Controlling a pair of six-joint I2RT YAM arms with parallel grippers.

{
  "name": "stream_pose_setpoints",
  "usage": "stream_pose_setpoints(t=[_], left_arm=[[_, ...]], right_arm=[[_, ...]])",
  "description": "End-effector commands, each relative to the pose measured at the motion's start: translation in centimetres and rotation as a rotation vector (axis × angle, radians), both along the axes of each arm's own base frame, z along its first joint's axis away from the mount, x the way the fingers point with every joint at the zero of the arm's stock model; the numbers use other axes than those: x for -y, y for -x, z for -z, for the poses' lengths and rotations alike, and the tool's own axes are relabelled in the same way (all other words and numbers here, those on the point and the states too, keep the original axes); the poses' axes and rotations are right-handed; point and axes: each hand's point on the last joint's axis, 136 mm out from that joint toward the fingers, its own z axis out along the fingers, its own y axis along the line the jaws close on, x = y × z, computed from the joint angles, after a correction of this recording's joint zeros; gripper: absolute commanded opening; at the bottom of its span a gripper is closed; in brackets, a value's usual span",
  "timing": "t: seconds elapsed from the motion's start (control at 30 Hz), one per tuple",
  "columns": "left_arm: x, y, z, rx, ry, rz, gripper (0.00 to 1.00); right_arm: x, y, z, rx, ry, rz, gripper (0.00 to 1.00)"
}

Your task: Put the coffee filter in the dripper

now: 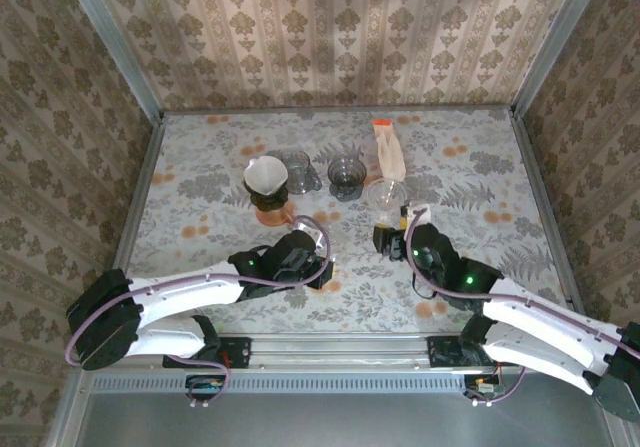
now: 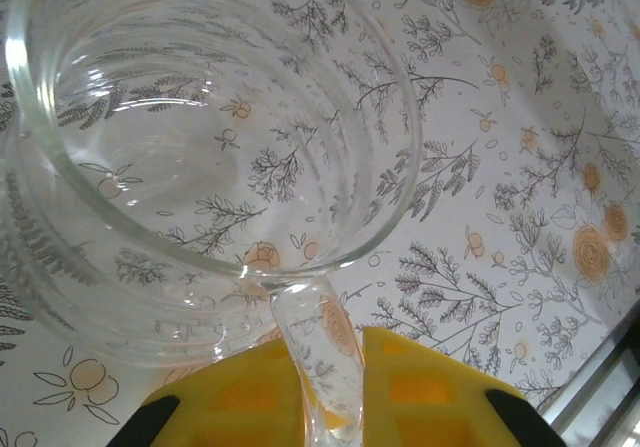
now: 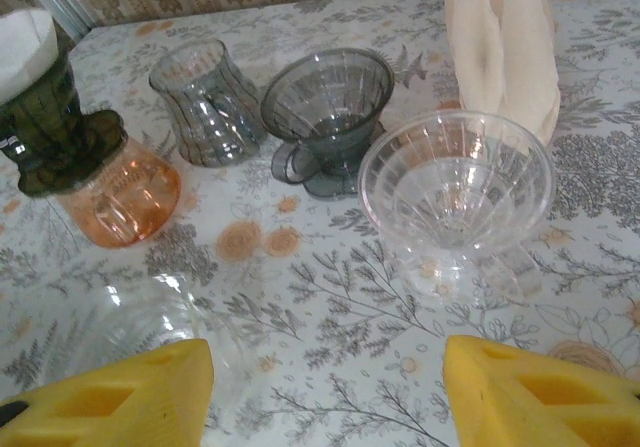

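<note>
The left arm reaches in from 7 o'clock, and the left jaws end just short of the middle of the bench. In the left wrist view they are clenched on the handle of a clear glass server. The server stands upright on the bench, its open mouth towards the camera.

At 10 o'clock from the bench's middle is a stack. The white coffee filter sits opened in a dark green dripper, which rests on an orange server. Just beside it at 3 o'clock stands a grey ribbed glass server. Next along the row, near 12 o'clock, is a dark grey dripper, upright with its handle facing the arms.

At 1 o'clock a beige pack of paper filters with an orange top runs towards the far edge. Its near end is just behind a clear dripper. From the right wrist view that dripper stands upright on its foot, and its bowl holds nothing.

The right arm comes in from 4 o'clock. The right jaws are released and spread wide with nothing between them. They are well above the bench at 6 o'clock of the clear dripper, near it but not touching.
</note>
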Motion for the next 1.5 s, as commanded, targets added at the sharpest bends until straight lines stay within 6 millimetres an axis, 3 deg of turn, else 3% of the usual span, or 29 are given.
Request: stream_pose_setpoints(t=[0.0, 0.33, 0.53, 0.73, 0.83, 0.93, 0.97, 1.03, 1.2, 1.47], left_arm=[[0.7, 0.4, -1.7, -0.025, 0.043, 0.008, 0.18], [0.6, 1.0, -1.4, -0.059, 0.057, 0.014, 0.33], [0.3, 0.9, -2.7, -0.04, 0.09, 0.006, 0.41], [-2.1, 0.0, -4.9, 0.049, 0.122, -0.083, 0.53], [-3.9, -0.4, -6.1, 0.104, 0.139, -0.135, 0.61], [-5.4, -0.6, -7.4, 0.153, 0.172, -0.171, 0.67], [-5.8, -0.5, -7.8, 0.165, 0.184, -0.181, 0.84], [-6.6, -0.5, -8.3, 0.183, 0.199, -0.197, 0.94], [-7.6, -0.3, -7.9, 0.182, 0.199, -0.215, 1.0], [-7.9, -0.1, -7.2, 0.174, 0.207, -0.224, 1.0]], right_arm=[[0.1, -0.8, 0.3, -0.111, 0.017, 0.031, 0.65], [-2.5, -4.6, 1.9, -0.238, 0.071, 0.027, 0.66], [-4.8, -6.9, 1.9, -0.255, 0.058, -0.001, 0.66], [-8.5, -9.1, 4.4, -0.312, 0.029, 0.009, 0.65], [-9.4, -10.2, 5.7, -0.333, 0.035, 0.059, 0.65], [-9.5, -11.4, 6.7, -0.342, 0.049, 0.123, 0.65], [-9.4, -11.9, 7.0, -0.337, 0.055, 0.148, 0.65], [-9.4, -12.6, 7.5, -0.332, 0.068, 0.181, 0.65], [-9.0, -14.4, 8.4, -0.329, 0.107, 0.249, 0.64], [-9.0, -16.4, 9.6, -0.345, 0.144, 0.279, 0.59]])
